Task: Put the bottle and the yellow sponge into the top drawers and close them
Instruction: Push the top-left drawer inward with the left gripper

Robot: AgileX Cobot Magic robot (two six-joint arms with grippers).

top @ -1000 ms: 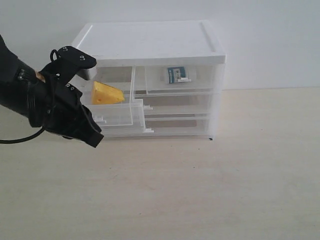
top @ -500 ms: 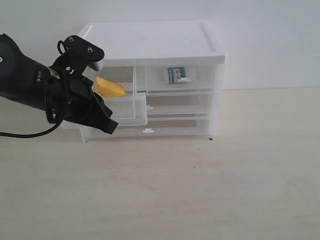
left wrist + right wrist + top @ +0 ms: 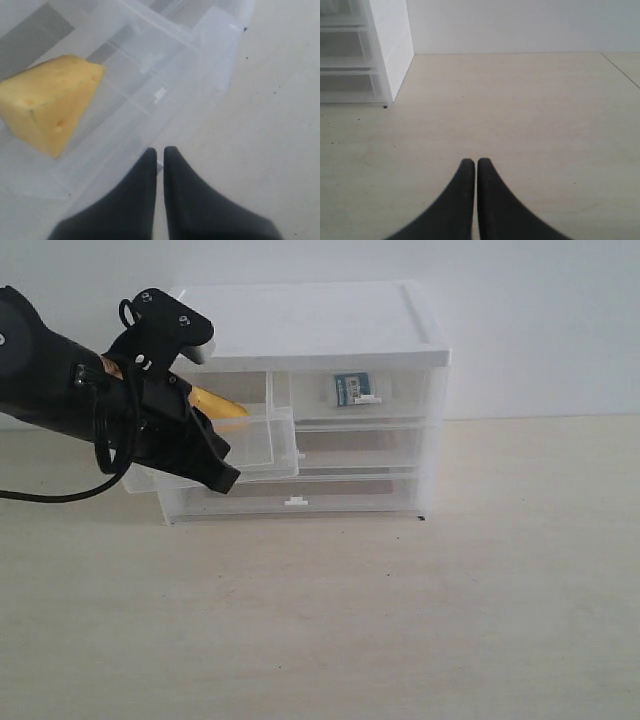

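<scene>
Behind left arm (image 3: 50,400), cut by picture edge, yellow sponge (image 3: 226,408) mostly hidden; bottle (image 3: 352,389) label unreadable.

left top drawer (image 3: 255,445) jutting — left hand (image 3: 224,480) against its front, tabletop (image 3: 450,590) free before and right of the cabinet (image 3: 300,320)

Pale, seemingly wooden table (image 3: 450,620) under white cabinet (image 3: 300,320)

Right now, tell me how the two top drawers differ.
The left top drawer sticks out of the cabinet; the right top drawer sits flush, closed. The left one holds the yellow sponge; the right one holds the bottle. The left gripper is at the left one only. Both are see-through plastic.
</scene>
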